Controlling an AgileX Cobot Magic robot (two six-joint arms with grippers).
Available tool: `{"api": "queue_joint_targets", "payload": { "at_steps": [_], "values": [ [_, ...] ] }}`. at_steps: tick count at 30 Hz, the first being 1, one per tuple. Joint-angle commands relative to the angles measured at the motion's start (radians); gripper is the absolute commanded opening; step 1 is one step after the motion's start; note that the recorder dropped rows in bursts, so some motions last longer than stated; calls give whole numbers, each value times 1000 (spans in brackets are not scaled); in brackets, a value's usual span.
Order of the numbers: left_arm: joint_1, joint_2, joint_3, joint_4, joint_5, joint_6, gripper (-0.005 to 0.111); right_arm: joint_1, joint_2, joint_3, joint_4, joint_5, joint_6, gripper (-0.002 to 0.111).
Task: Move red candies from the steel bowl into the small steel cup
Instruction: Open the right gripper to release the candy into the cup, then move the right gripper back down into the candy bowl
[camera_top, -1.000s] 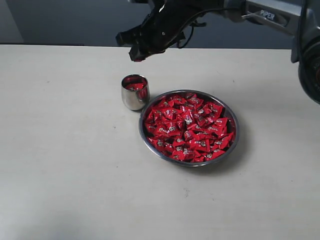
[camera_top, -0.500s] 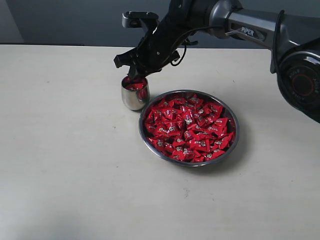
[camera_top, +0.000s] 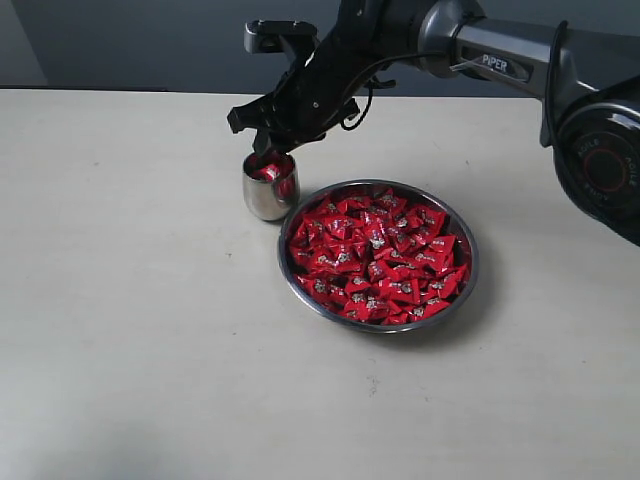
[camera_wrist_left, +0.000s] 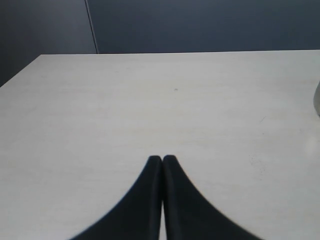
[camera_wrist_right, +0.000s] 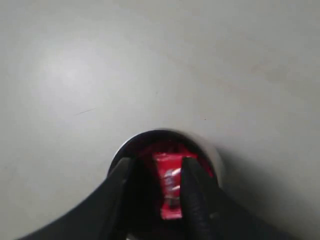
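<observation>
Right wrist view: right tool (camera_wrist_right: 157, 163) parted, red candy (camera_wrist_right: 169, 189) loose between, over small steel cup (camera_wrist_right: 212, 159).

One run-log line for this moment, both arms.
right gripper: open over small steel cup | red candy: between its jaws at cup mouth | left gripper: shut, over table | steel bowl: full

Table layout: cup and bowl side by side.
The cup (camera_top: 268, 190) stands on the table (camera_top: 130, 340), touching the bowl's (camera_top: 376, 328) left rear rim; candies (camera_top: 375, 255) lie in both; the right gripper (camera_top: 268, 152) hangs over the cup.
</observation>
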Motion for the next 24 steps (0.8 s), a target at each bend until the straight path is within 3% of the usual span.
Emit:
{"api": "queue_joint_targets", "payload": {
  "at_steps": [1, 7, 12, 17, 24],
  "values": [
    [-5, -5, 5, -6, -10, -1, 0, 0, -3, -5, -10, -2, -7, 32],
    [-5, -5, 5, -6, -10, -1, 0, -4, -18, -8, -11, 36, 23, 31],
    [-5, -5, 5, -6, -10, -1, 0, -14, -70, -6, -31, 27, 25, -1],
    [-5, -5, 5, -6, -10, -1, 0, -41, -154, 72, -46, -98, 25, 0],
    [-5, -5, 5, -6, -10, -1, 0, -112, -363, 459, -46, -375, 25, 0]
  ]
}}
